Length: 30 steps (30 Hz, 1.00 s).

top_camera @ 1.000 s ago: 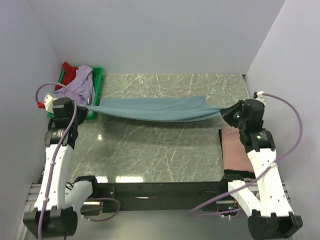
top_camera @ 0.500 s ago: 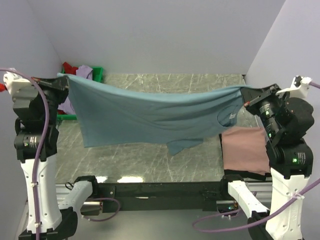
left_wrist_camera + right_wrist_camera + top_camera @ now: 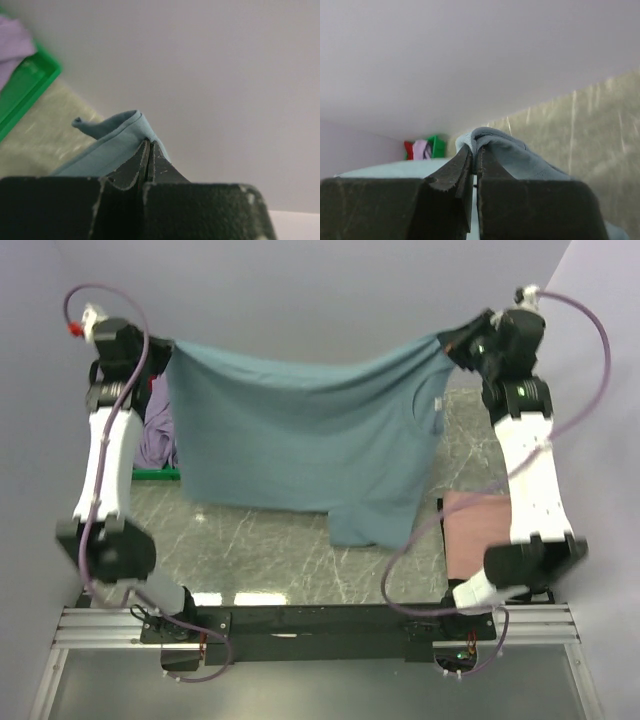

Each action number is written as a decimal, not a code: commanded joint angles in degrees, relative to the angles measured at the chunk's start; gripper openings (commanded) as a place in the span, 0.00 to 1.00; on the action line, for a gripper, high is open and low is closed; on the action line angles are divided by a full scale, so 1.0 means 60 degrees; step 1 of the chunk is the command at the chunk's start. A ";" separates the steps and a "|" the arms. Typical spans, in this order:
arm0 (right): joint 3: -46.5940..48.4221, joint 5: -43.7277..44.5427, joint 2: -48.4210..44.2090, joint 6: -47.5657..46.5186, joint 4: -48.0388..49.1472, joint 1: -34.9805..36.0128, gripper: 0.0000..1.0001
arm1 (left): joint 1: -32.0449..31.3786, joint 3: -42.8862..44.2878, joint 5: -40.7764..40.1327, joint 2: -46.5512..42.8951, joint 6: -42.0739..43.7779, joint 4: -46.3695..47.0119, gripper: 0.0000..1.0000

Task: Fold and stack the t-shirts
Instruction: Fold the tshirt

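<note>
The grey-blue t-shirt (image 3: 300, 445) hangs spread in the air between both raised arms, its lower edge just above the table. My left gripper (image 3: 160, 343) is shut on its left top corner; the cloth edge (image 3: 120, 132) shows at my closed jaws (image 3: 148, 146). My right gripper (image 3: 447, 340) is shut on the right top corner; the bunched cloth (image 3: 505, 145) wraps the jaw tips (image 3: 475, 152). The salmon pink t-shirt (image 3: 478, 540) lies folded at the table's right. The lavender t-shirt (image 3: 157, 435) shows behind the left arm. The red one shows in the right wrist view (image 3: 409, 149) and barely in the top view.
The green tray (image 3: 155, 474) sits at the far left, mostly hidden by the left arm and hanging shirt; it also shows in the left wrist view (image 3: 27, 85). The marble table (image 3: 270, 540) shows below the shirt. White walls stand close on three sides.
Both arms have lifted much higher and back, raising the grey-blue shirt from stretched low over the table to hanging full length in the air.
</note>
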 commanded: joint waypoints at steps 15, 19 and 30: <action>0.0763 0.0808 0.0308 -0.0566 0.2421 -0.0121 0.00 | 0.0841 0.2597 0.1692 0.2012 -0.0611 0.1958 0.01; -0.1524 0.0517 -0.0527 0.0047 0.2478 -0.0151 0.00 | 0.0841 -0.0101 0.1561 0.0985 -0.0670 0.2265 0.01; -0.7674 0.0208 -0.2973 0.0665 0.1631 -0.0136 0.00 | 0.0841 -0.6457 0.0974 -0.1183 -0.0319 0.1870 0.01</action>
